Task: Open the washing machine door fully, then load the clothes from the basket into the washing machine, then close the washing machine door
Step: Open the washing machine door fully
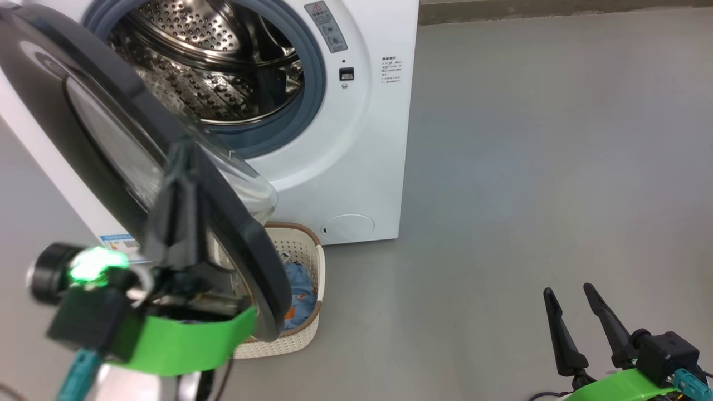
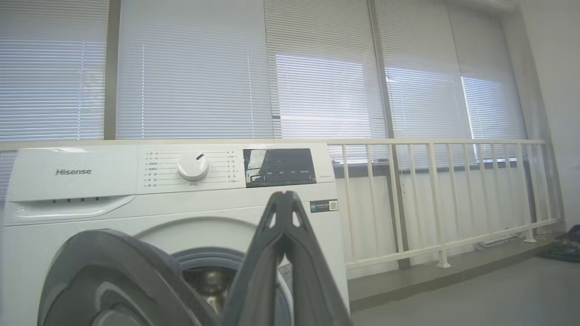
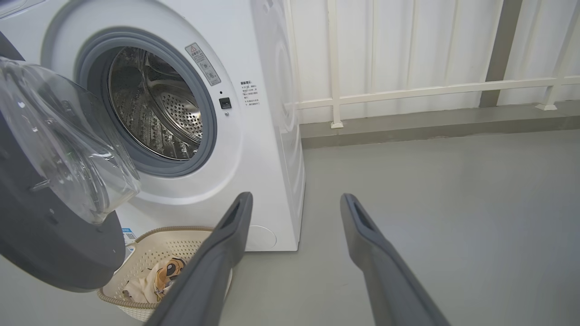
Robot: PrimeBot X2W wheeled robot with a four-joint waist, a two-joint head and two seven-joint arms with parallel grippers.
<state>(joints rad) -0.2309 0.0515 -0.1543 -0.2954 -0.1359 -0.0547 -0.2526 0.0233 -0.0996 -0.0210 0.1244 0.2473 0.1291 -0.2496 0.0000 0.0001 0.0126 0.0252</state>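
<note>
Head view: high and near, looking down on the washing machine (image 1: 384,167) front and the floor (image 1: 557,167) beside it.
Left wrist view: low and close, facing its control panel (image 2: 181,167).
Right wrist view: low, farther back, off its latch side, angled towards its front.
Shared: its drum mouth and the washing machine door (image 1: 33,83), in all three.

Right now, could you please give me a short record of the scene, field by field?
washing machine door: part open, leaf over the basket
drum: no clothes seen inside
basket: on the floor before the washing machine
clothes: in the basket, blue one and cream one
left gripper: shut, fingers by the door's outer face
right gripper: open, low over the floor, holding nothing
</note>
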